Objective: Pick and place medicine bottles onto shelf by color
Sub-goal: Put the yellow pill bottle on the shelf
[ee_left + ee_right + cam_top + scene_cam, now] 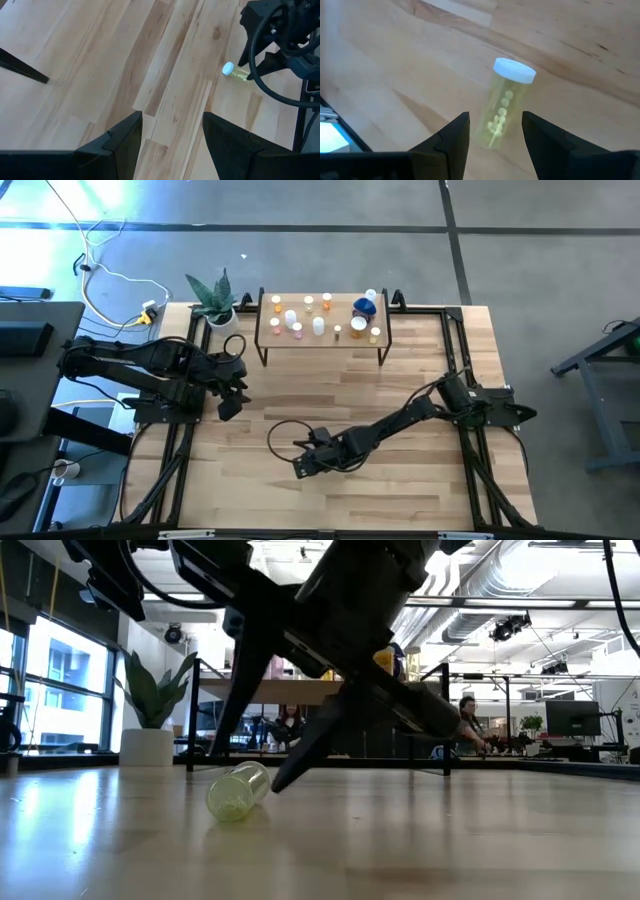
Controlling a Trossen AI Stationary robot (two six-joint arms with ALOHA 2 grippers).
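Lying on its side on the tabletop (400, 480), a yellow-green bottle (502, 112) with a white cap waits just ahead of the right claw (492, 135), whose fingers (447, 137) stand released and empty on either side of its lower end. That straddling pose looks chosen so a short advance and a squeeze would pinch the body across its width; because the bottle is on its side, it could roll off line if one finger touches first. In the high view the right claw (305, 463) sits low near the middle of the tabletop, well apart from the shelf (320, 340) at the far edge. Most other bottles (318, 325) already stand there in a loose spread, a larger blue one (363, 307) toward its right end. The left claw (172, 145) hovers released over bare wood at the left, holding nothing, apparently kept clear of the right arm. A plant (215, 298) stands beside the shelf.
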